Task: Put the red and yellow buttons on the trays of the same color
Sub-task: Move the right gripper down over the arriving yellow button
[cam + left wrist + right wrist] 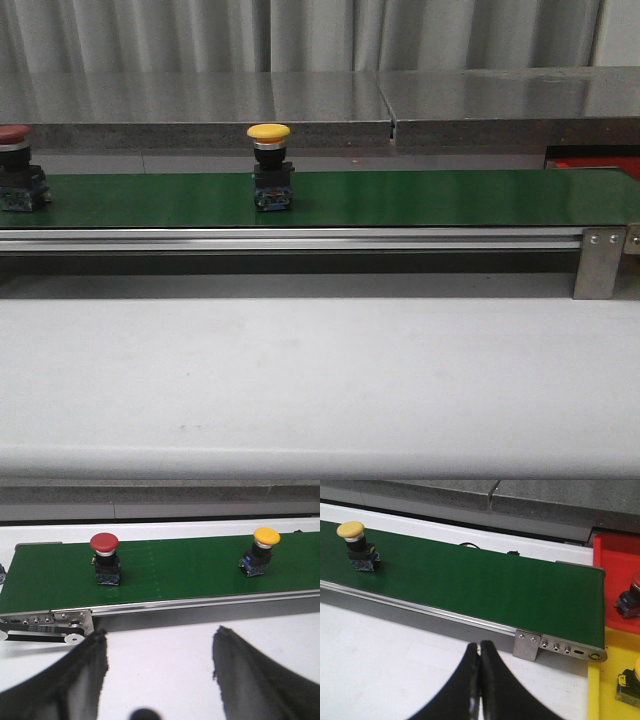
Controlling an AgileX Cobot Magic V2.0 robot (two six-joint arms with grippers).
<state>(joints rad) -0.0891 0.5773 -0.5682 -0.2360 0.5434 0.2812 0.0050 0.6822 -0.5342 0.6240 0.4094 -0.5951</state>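
Two buttons stand on the green belt (420,198): a yellow-capped button (269,165) near the middle and a red-capped button (18,168) at the far left edge. In the left wrist view the red button (104,560) and the yellow button (262,550) sit on the belt beyond my left gripper (160,637), which is open and empty over the white table. My right gripper (479,647) is shut with nothing in it, short of the belt's end. Past that end lie a red tray (620,560) holding a red button (631,597) and a yellow tray (602,685) holding a yellow button (630,680).
The belt's aluminium rail (300,240) and end bracket (598,262) run along the near side. A grey stone ledge (300,100) stands behind the belt. White table (320,390) stretches in front. Neither arm shows in the front view.
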